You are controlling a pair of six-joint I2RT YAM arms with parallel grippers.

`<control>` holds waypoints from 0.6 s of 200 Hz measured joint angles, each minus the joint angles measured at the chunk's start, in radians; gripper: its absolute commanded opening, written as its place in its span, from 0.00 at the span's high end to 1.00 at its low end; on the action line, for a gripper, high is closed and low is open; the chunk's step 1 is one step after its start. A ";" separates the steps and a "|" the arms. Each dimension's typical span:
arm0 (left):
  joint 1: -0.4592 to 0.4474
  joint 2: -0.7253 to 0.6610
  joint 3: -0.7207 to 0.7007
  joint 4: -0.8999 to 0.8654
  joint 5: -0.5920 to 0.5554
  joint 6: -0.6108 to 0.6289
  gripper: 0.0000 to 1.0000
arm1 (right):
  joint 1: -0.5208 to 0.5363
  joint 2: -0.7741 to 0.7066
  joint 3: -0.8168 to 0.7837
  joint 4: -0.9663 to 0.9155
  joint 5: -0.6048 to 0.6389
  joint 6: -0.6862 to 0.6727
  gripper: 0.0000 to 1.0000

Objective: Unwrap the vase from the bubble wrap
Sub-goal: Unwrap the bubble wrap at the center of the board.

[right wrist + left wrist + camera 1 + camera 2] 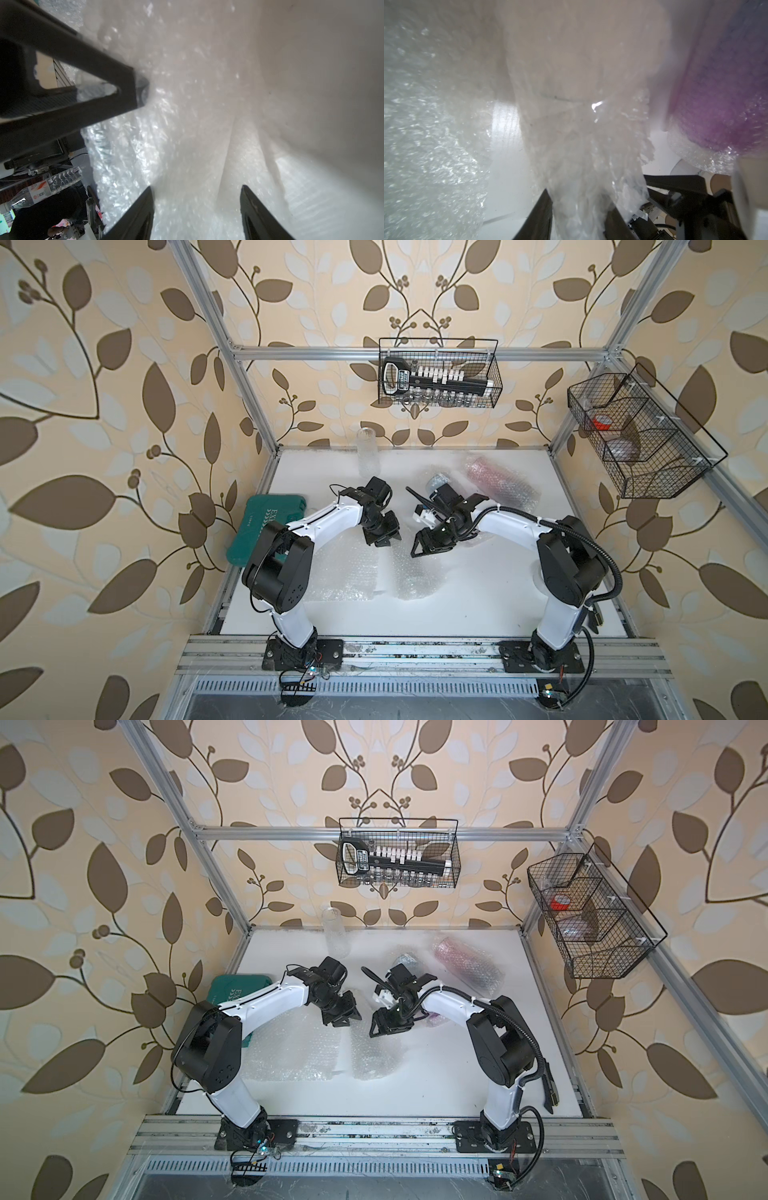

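Note:
A crinkly bundle of bubble wrap (411,576) lies mid-table in both top views, beside a flat sheet (345,576). The vase inside shows only as a pale shape through the plastic (571,72). My left gripper (579,199) is at the bundle's far end, its fingers pinched on a bunched tail of the wrap. My right gripper (196,187) faces it from the right. Its jaws stand wide around the wrapped body, and plastic fills the gap between its fingers (143,207). In a top view the two grippers (390,537) (417,549) nearly touch.
A purple wrapped item (720,116) lies under the right arm, and a pink wrapped one (498,483) sits at the back right. A clear glass vase (368,452) stands at the back. A green case (266,526) lies at the left edge. Wire baskets (440,373) (640,435) hang on the walls.

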 measured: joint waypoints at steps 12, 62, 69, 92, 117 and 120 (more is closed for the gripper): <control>0.000 0.000 0.000 0.001 0.001 0.001 0.68 | 0.004 0.000 0.000 0.004 -0.007 0.006 0.67; 0.000 -0.008 -0.009 0.022 0.006 0.013 0.82 | -0.006 -0.008 -0.005 0.011 0.006 0.017 0.88; 0.000 -0.010 -0.010 0.023 0.006 0.018 0.86 | -0.010 -0.010 -0.011 0.011 0.015 0.017 0.89; -0.002 -0.012 -0.011 0.025 0.000 0.038 0.94 | -0.023 -0.027 -0.037 0.014 0.035 0.016 0.89; 0.000 -0.019 -0.022 -0.003 -0.032 0.065 1.00 | -0.044 -0.045 -0.085 0.002 0.074 0.016 0.86; 0.000 -0.020 -0.023 -0.007 -0.037 0.068 1.00 | -0.046 -0.047 -0.090 0.002 0.077 0.016 0.86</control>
